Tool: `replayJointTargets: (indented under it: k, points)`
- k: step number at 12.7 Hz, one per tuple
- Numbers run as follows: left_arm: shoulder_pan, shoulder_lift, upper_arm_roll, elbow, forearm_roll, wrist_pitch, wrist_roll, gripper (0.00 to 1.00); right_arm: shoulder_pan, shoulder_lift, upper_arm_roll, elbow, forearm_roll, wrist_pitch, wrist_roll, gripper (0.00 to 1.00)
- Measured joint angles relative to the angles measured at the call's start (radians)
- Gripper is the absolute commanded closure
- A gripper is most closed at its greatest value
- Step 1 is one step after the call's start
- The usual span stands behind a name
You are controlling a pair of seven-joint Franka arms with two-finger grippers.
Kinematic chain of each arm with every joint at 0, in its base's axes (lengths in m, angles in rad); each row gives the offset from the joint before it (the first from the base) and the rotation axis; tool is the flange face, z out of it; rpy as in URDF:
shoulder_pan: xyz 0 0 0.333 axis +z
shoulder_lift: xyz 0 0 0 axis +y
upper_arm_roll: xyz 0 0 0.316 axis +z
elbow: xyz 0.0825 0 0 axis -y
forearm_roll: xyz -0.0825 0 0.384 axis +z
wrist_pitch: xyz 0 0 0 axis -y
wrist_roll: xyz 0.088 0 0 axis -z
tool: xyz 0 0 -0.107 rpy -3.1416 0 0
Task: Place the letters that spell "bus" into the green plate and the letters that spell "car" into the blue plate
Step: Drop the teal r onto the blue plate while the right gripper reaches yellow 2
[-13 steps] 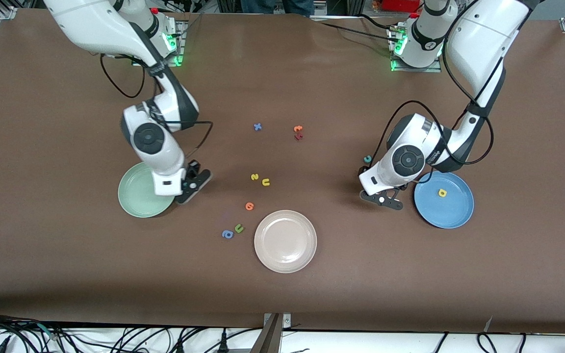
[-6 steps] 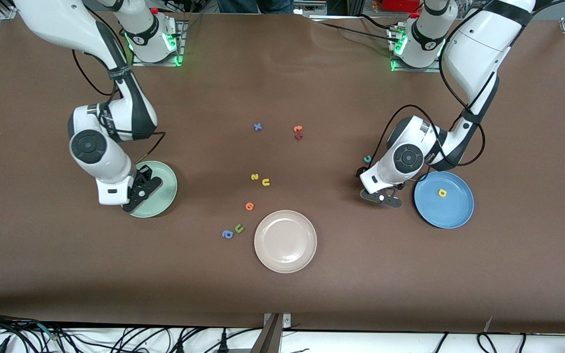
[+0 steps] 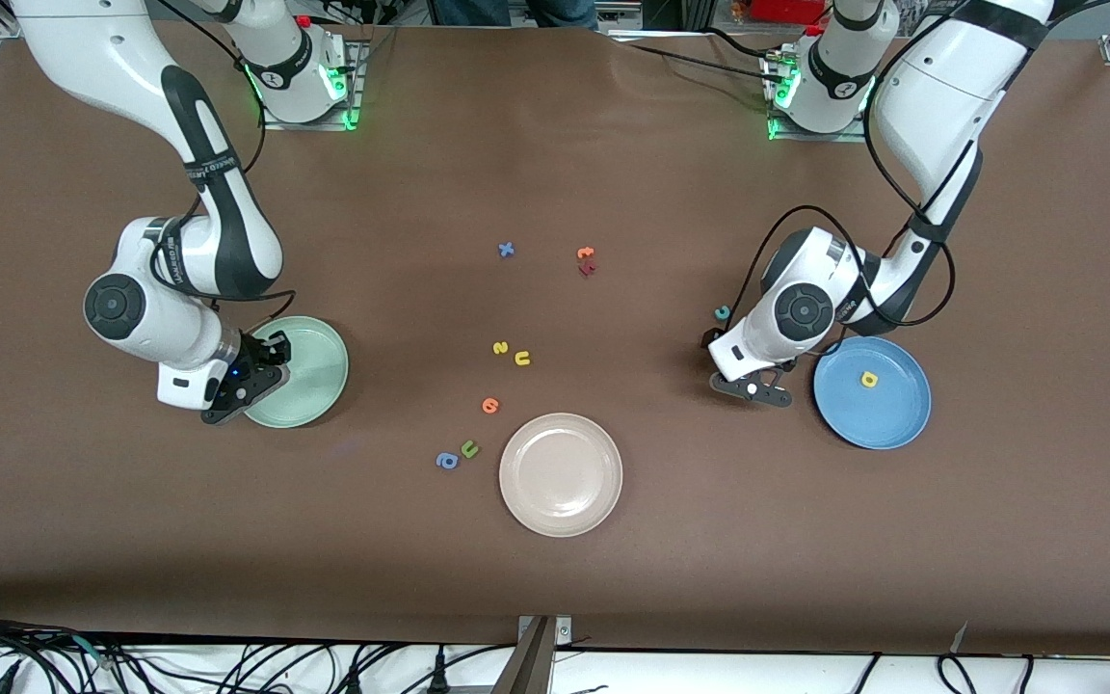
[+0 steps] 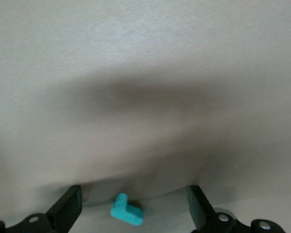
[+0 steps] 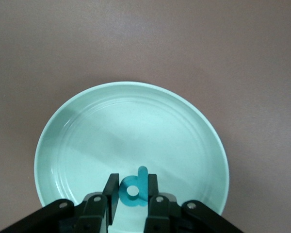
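My right gripper (image 3: 242, 386) (image 5: 132, 189) is shut on the teal b (image 5: 141, 177) and hangs low over the green plate (image 3: 309, 371) (image 5: 131, 131), near its rim. My left gripper (image 3: 755, 387) (image 4: 135, 203) is open, low over the table beside the blue plate (image 3: 887, 414). The thin teal r (image 4: 126, 211) lies on the table between its fingers. The yellow a (image 3: 868, 379) lies in the blue plate. The teal c (image 3: 723, 312) lies by the left wrist. The yellow s (image 3: 500, 348) and yellow u (image 3: 521, 359) lie mid-table.
A beige-white plate (image 3: 561, 474) sits nearer the front camera than the s and u. An orange round letter (image 3: 489, 405), a green u (image 3: 469, 448) and a blue a (image 3: 446, 461) lie beside it. A blue x (image 3: 506, 250) and two reddish letters (image 3: 586, 260) lie farther back.
The right arm swung with the b across the green plate toward its own end of the table. The left gripper stayed beside the blue plate and sank slightly.
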Motion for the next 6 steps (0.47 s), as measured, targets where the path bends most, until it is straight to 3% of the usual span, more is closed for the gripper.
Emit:
replayJointTargets:
  k: [1, 3, 4, 6]
  points:
    - [0.012, -0.002, 0.0, 0.0, 0.0, -0.008, 0.0, 0.07, 0.0, 0.013, -0.001, 0.0, 0.02, 0.01, 0.0, 0.62]
    - [0.024, -0.004, 0.0, -0.001, 0.0, -0.011, 0.0, 0.21, 0.0, 0.031, -0.001, 0.0, 0.033, 0.02, 0.0, 0.49]
    - [0.024, -0.005, -0.001, -0.002, 0.0, -0.012, -0.001, 0.37, 0.0, 0.033, -0.001, 0.0, 0.034, 0.02, 0.001, 0.47]
    - [0.024, -0.012, -0.003, -0.002, 0.0, -0.019, -0.002, 0.59, 0.0, 0.033, -0.001, 0.001, 0.038, 0.02, 0.009, 0.46]
